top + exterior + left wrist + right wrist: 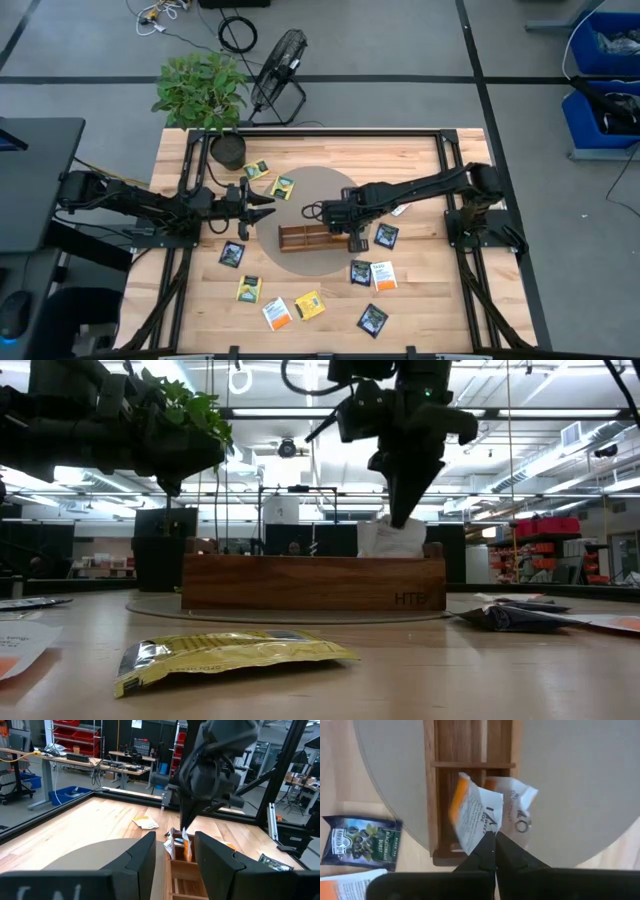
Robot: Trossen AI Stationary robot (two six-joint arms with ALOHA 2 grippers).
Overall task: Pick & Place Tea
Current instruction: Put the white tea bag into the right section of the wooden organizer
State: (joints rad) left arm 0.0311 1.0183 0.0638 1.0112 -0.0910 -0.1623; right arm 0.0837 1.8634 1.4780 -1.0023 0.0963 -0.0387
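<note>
2 arms over wooden table (420,290); right jaws clenched above tray (305,238), left jaws released; workshop beyond.

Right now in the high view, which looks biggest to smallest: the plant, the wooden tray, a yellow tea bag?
1. Plant
2. Wooden tray
3. Yellow tea bag

The gaps in size are plain.
</note>
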